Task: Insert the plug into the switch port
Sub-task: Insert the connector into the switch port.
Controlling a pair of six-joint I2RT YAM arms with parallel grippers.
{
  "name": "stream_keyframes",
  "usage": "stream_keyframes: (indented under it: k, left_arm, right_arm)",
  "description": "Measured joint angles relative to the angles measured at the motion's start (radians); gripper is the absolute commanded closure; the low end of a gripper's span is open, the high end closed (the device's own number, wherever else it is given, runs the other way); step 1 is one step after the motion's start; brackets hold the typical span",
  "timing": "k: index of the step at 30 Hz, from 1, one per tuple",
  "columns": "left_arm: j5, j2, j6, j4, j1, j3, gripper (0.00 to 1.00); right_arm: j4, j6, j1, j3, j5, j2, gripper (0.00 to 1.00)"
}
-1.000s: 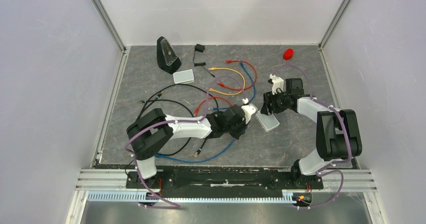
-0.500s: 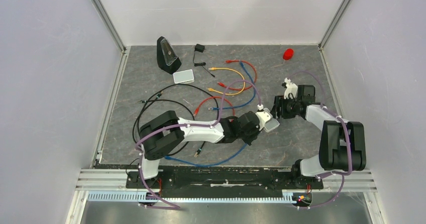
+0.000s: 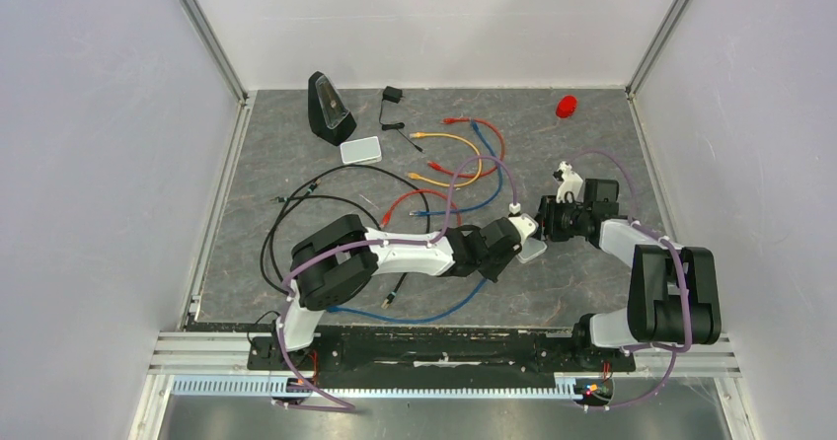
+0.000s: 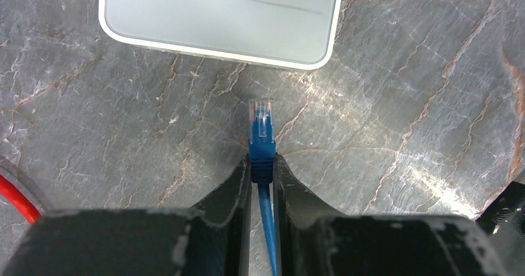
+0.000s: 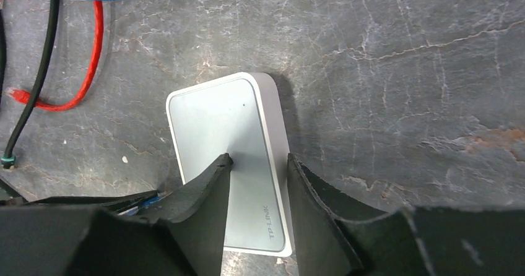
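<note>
Grey marbled tabletop (image 4: 433, 103) lies under my left pincer (image 4: 262, 164), clamped on the clear plug (image 4: 261, 120) of a blue cable (image 4: 267, 226), just short of the flat pale-grey switch box (image 4: 216, 16). My right pincer (image 5: 258, 159) stands parted over it, perhaps pinning it; I should square up first, then push straight.

The plug (image 4: 260, 118) lies just before the switch box (image 4: 216, 16), apart.

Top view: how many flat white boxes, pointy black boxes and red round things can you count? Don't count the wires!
Flat pale boxes: 2 (far box, near box)
Black wedge device: 1
Red round thing: 1
Total: 4
</note>
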Motion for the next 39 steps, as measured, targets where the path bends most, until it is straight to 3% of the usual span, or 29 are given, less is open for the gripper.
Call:
stream_keyframes:
  k: [16,39]
  left_arm:
    - [0.031,0.053,-0.001,-0.08,0.0,0.098,0.98]
    - [0.03,0.093,-0.036,-0.22,0.0,0.197,0.98]
  right_arm:
    - [0.122,0.066,0.0,-0.071,-0.05,-0.013,0.62]
    - [0.142,0.145,0.0,-0.097,-0.019,-0.035,0.56]
